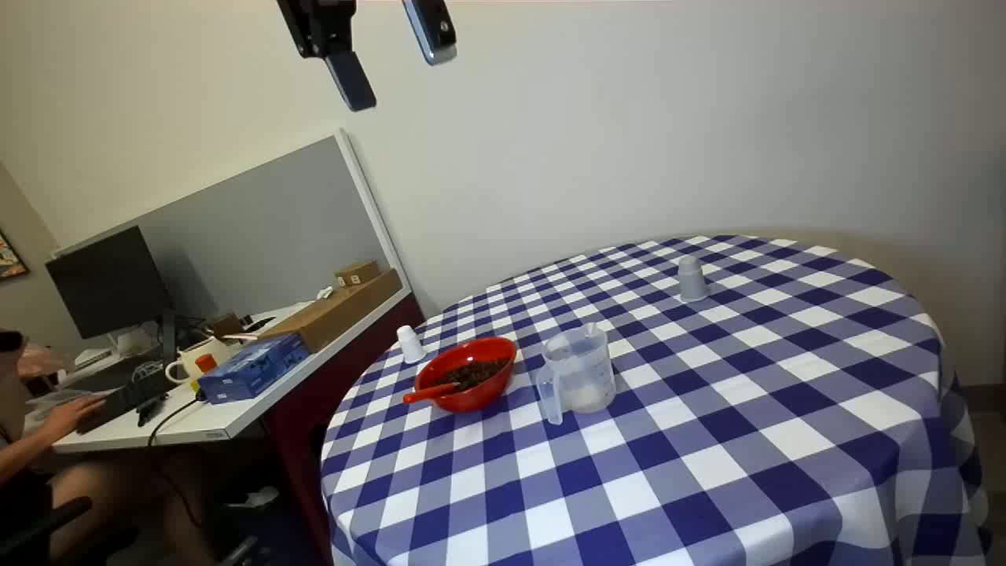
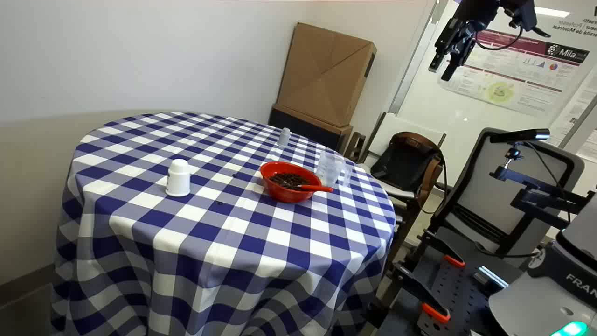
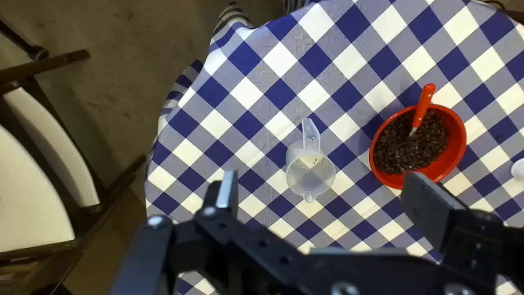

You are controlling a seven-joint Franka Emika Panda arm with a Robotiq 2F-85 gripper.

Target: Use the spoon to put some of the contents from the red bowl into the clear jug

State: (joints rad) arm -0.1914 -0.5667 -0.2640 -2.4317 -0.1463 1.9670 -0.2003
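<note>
Red bowl [image 3: 447, 159] of dark bits [image 3: 419, 149] on a cloth-covered table [image 1: 707, 417]. A spoon [image 3: 422, 106] leans in the bowl, red handle over its rim. The clear jug [image 1: 580, 369] stands just beside the bowl. Well above bowl level, the claw [image 1: 401, 80] hangs released, fingers apart.

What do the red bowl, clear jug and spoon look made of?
Red bowl: probably plastic, smooth and semi-glossy, from its even bright colour and soft highlights; enamel possible.
Clear jug: probably plastic, smooth; slightly milky see-through walls suggest it, though glass is possible.
Spoon: glossy, evenly red handle looks plastic; silvery neck suggests metal. Its tip is hidden in the contents.
</note>
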